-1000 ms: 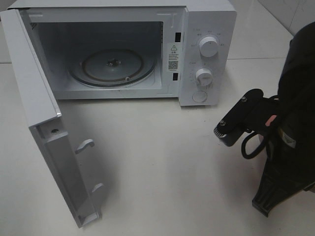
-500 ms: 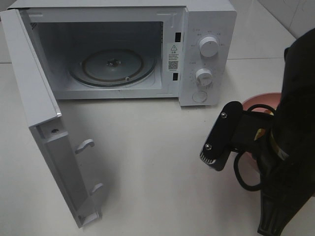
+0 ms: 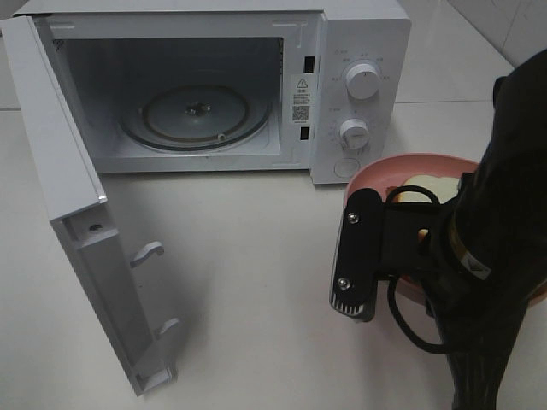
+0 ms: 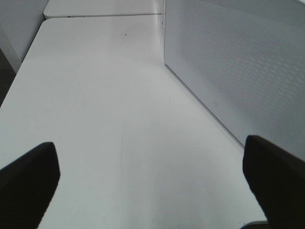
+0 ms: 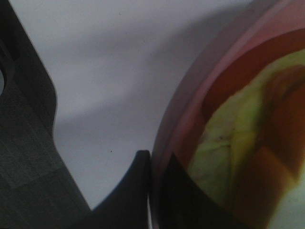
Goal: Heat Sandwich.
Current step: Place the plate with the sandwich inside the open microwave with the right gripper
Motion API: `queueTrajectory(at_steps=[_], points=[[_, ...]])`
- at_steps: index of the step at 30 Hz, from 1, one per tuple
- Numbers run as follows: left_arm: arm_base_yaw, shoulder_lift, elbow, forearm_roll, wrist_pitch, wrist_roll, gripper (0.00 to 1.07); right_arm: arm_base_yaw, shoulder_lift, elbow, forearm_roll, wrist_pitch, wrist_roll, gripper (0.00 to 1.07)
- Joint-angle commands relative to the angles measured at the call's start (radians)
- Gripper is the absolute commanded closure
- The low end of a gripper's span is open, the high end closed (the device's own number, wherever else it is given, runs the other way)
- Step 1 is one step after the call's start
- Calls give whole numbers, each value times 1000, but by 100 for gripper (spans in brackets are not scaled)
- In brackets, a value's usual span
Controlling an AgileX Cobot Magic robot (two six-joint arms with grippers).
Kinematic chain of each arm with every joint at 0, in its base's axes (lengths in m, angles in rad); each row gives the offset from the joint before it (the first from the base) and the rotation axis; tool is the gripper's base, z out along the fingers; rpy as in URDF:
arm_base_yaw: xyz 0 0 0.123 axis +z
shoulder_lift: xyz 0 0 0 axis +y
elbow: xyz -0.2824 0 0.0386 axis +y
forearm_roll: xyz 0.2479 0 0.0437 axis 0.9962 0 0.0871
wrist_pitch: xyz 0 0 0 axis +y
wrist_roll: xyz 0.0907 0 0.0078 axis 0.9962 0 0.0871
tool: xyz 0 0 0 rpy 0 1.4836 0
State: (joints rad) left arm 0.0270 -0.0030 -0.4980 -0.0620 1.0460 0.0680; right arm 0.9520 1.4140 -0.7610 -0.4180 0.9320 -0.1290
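The sandwich [image 3: 425, 190], pale bread with a yellow-green filling, lies on a round pink plate [image 3: 402, 165] just right of the microwave's front. In the right wrist view my right gripper [image 5: 155, 161] is shut on the plate's rim [image 5: 186, 100], and the sandwich [image 5: 224, 157] fills the plate behind it. From above, the black right arm [image 3: 479, 256] covers most of the plate. The white microwave [image 3: 363, 43] stands open with its glass turntable [image 3: 195, 115] bare. My left gripper [image 4: 152, 191] is open over the tabletop beside the door's outer face [image 4: 238, 62], holding nothing.
The microwave door [image 3: 77, 213] swings out far to the left front, latch hooks facing inward. Two knobs [image 3: 362, 81] sit on the right control panel. The white table [image 3: 248, 256] stretches in front of the oven cavity. A table seam runs behind the microwave.
The right arm has swung left and forward, bringing the pink plate with the sandwich into view beside the control panel. Microwave, door and left gripper are unchanged.
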Motion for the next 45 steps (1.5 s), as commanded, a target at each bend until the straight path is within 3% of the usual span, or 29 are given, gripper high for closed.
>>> queueTrajectory(at_steps=[1,13,25,45], points=[[-7,-26,3,2,-10,0,7,4,-8,3,-24,-35,-78,107],[-7,-26,3,2,-10,0,7,4,-8,3,-28,-118,-320,106],[-7,-26,3,2,-10,0,7,0,-8,3,-35,-162,-395,105],[-7,-26,3,2,-10,0,7,-178,-8,3,201,-344,-1033,105]])
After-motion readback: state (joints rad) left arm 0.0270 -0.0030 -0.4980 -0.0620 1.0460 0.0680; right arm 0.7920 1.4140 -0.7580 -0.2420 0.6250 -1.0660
